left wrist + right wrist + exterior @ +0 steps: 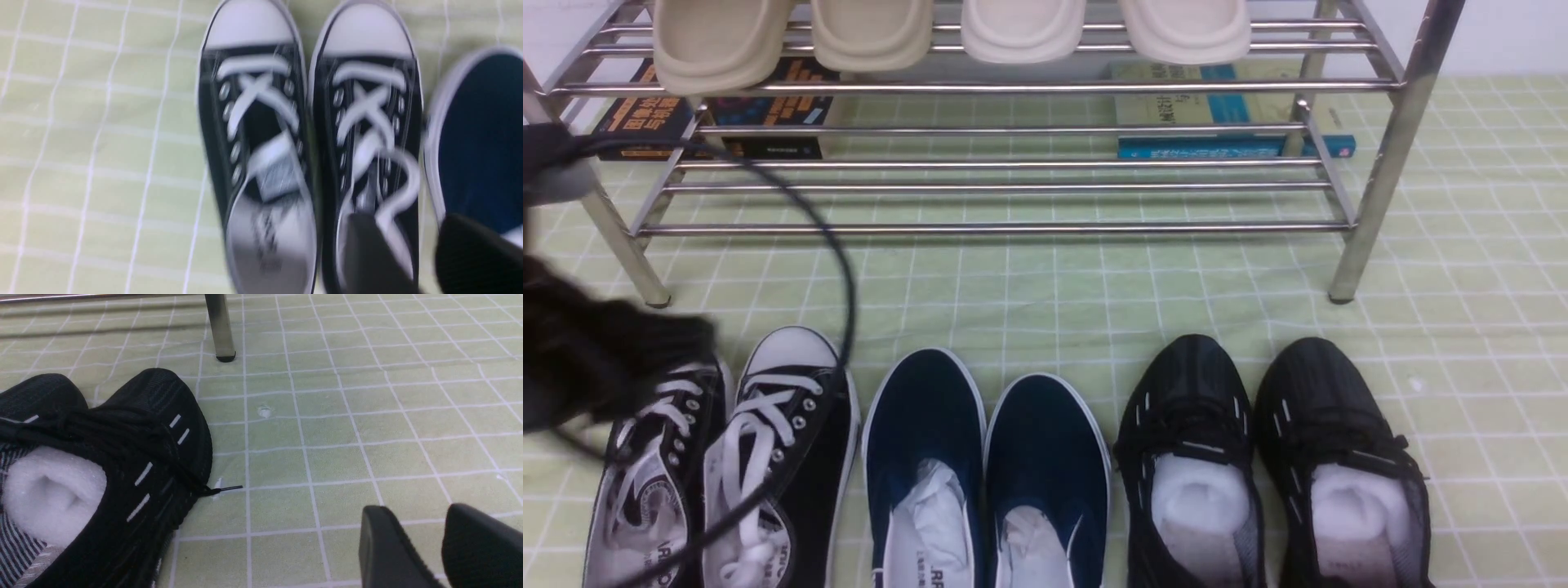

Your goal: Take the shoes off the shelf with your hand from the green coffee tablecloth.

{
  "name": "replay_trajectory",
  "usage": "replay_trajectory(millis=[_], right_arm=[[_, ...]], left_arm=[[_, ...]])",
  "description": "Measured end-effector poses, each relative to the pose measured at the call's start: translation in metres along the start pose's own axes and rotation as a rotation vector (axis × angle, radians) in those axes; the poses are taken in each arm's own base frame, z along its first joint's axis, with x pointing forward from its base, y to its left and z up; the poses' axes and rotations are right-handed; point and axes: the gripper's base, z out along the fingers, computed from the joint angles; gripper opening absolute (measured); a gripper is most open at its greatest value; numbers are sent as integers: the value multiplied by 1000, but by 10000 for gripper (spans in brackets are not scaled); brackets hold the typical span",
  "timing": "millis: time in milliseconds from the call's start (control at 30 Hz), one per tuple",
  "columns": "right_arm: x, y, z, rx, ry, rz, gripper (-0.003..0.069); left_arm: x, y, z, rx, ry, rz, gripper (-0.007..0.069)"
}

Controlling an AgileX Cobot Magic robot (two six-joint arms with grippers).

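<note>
Front view: from a blurred left arm, dark and bulky, reaching in low over the outer of two black canvas lace-up sneakers, with a smooth black cable looping across. Both on the pale green gridded cloth, in front of the two-tier chrome-tube rack. Beside them, two navy slip-ons; next, two black lace-up shoes with white dashes. Above, on the upper tier, four rounded clogs, two beige, two whitish.

Left wrist view: rounded white rubber toe caps, flat white laces; left gripper moderately open, apparently empty through the blur, above the inner sneaker.

Right wrist view: right gripper open, empty, over bare cloth near one black lace-up shoe.
</note>
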Motion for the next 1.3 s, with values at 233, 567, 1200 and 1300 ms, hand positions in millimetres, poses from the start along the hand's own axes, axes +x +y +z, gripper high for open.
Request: replay_trajectory(millis=[233, 567, 1200, 1300], right_arm=[[0, 0, 0, 0, 0, 0, 237], [0, 0, 0, 0, 0, 0, 237], [0, 0, 0, 0, 0, 0, 237], [0, 0, 0, 0, 0, 0, 237]], left_arm=[[37, 33, -66, 109, -123, -25, 1], [122, 69, -84, 310, -373, -106, 1], [137, 52, -37, 555, -683, -180, 15], [137, 51, -35, 559, -690, -180, 18]])
